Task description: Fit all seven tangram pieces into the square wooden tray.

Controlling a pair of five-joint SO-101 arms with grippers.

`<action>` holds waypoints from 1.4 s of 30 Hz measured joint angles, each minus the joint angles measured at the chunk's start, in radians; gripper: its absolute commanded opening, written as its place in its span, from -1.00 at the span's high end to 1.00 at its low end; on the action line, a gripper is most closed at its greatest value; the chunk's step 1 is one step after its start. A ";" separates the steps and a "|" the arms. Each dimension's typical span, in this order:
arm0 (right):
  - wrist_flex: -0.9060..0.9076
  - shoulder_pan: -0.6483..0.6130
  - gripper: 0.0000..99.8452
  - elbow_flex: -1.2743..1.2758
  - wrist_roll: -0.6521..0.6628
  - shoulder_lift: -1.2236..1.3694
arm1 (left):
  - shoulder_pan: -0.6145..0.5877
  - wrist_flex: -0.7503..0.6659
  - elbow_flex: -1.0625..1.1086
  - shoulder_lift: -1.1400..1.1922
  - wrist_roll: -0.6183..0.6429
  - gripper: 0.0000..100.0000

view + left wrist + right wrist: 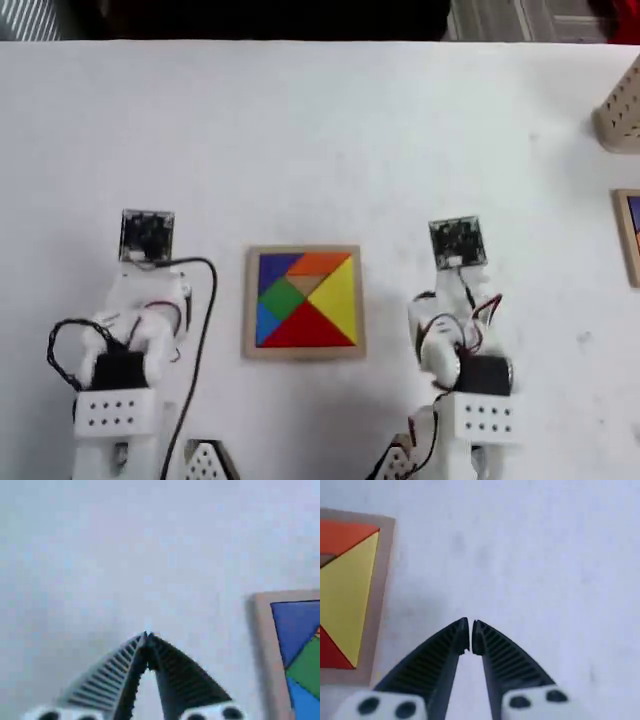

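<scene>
The square wooden tray (251,300) lies flat in the middle of the white table (320,140), between the two arms, with the tangram pieces (283,297) seated inside and looking flush. I'd judge them light, stiff wooden tiles with smooth faces, best pinched across opposite edges. The tray itself is rigid and likely to slide. The left gripper (148,636) and right gripper (470,625) sit on either side, tips pressed together and holding nothing. A beige container with small holes stands well apart at the table's edge.
</scene>
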 measured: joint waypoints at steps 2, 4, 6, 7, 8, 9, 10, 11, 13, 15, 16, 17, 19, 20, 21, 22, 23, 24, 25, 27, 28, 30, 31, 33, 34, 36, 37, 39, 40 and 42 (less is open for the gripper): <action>0.068 -0.021 0.96 0.028 0.000 -0.060 | -0.003 0.015 0.038 -0.069 0.000 0.95; 0.146 -0.063 0.96 0.040 0.000 -0.112 | -0.003 0.055 0.069 -0.137 0.000 0.95; 0.230 -0.078 0.96 0.049 0.000 -0.167 | -0.003 0.106 0.104 -0.213 0.000 0.95; 0.265 -0.086 0.96 0.049 0.000 -0.195 | -0.003 0.137 0.118 -0.249 0.000 0.95; 0.288 -0.087 0.96 0.049 0.002 -0.224 | -0.003 0.170 0.132 -0.290 0.000 0.95; 0.305 -0.086 0.96 0.057 0.002 -0.258 | -0.003 0.204 0.146 -0.333 0.000 0.95; 0.315 -0.072 0.96 0.061 0.002 -0.285 | -0.003 0.244 0.157 -0.373 0.000 0.95; 0.322 -0.052 0.96 0.063 0.002 -0.302 | -0.003 0.281 0.157 -0.414 0.000 0.95; 0.330 -0.026 0.96 0.071 0.000 -0.358 | -0.003 0.345 0.155 -0.450 0.000 0.95; 0.328 -0.017 0.96 0.084 0.000 -0.385 | -0.003 0.376 0.153 -0.453 0.000 0.95; 0.328 -0.011 0.96 0.087 0.000 -0.387 | -0.003 0.382 0.153 -0.454 0.000 0.95; 0.328 -0.006 0.96 0.091 0.000 -0.396 | -0.003 0.384 0.153 -0.454 0.000 0.95; 0.328 0.008 0.96 0.091 0.000 -0.417 | -0.003 0.387 0.153 -0.454 0.000 0.95; 0.328 0.015 0.96 0.094 0.000 -0.417 | -0.003 0.393 0.153 -0.454 0.000 0.95; 0.328 0.025 0.96 0.095 0.000 -0.414 | -0.003 0.404 0.153 -0.454 0.000 0.95; 0.328 0.034 0.96 0.097 0.000 -0.413 | -0.003 0.419 0.153 -0.454 0.000 0.95; 0.328 0.040 0.96 0.104 0.000 -0.417 | -0.003 0.433 0.153 -0.454 0.000 0.95; 0.319 0.043 0.96 0.117 0.000 -0.419 | -0.003 0.446 0.153 -0.454 0.000 0.95; 0.308 0.044 0.96 0.140 0.000 -0.419 | -0.003 0.462 0.153 -0.454 0.000 0.95; 0.275 0.044 0.96 0.226 0.000 -0.422 | -0.003 0.500 0.153 -0.454 0.000 0.95; 0.267 0.044 0.96 0.255 0.002 -0.408 | -0.003 0.520 0.153 -0.454 0.000 0.95; 0.265 0.044 0.96 0.258 0.002 -0.436 | -0.003 0.534 0.153 -0.454 0.000 0.95; 0.262 0.043 0.96 0.262 0.002 -0.420 | -0.003 0.535 0.153 -0.454 0.000 0.95; 0.258 0.044 0.96 0.272 0.000 -0.431 | -0.003 0.535 0.153 -0.456 0.000 0.95; 0.258 0.046 0.96 0.273 0.000 -0.428 | -0.003 0.535 0.153 -0.456 0.000 0.95; 0.258 0.044 0.96 0.275 0.000 -0.428 | -0.003 0.535 0.153 -0.456 0.000 0.95; 0.258 0.044 0.96 0.275 0.000 -0.428 | -0.003 0.535 0.153 -0.456 0.000 0.95; 0.258 0.044 0.96 0.275 0.000 -0.428 | -0.003 0.535 0.153 -0.456 0.000 0.95; 0.258 0.044 0.96 0.275 0.000 -0.428 | -0.003 0.535 0.153 -0.456 0.000 0.95; 0.258 0.044 0.96 0.275 0.000 -0.428 | -0.003 0.535 0.153 -0.456 0.000 0.95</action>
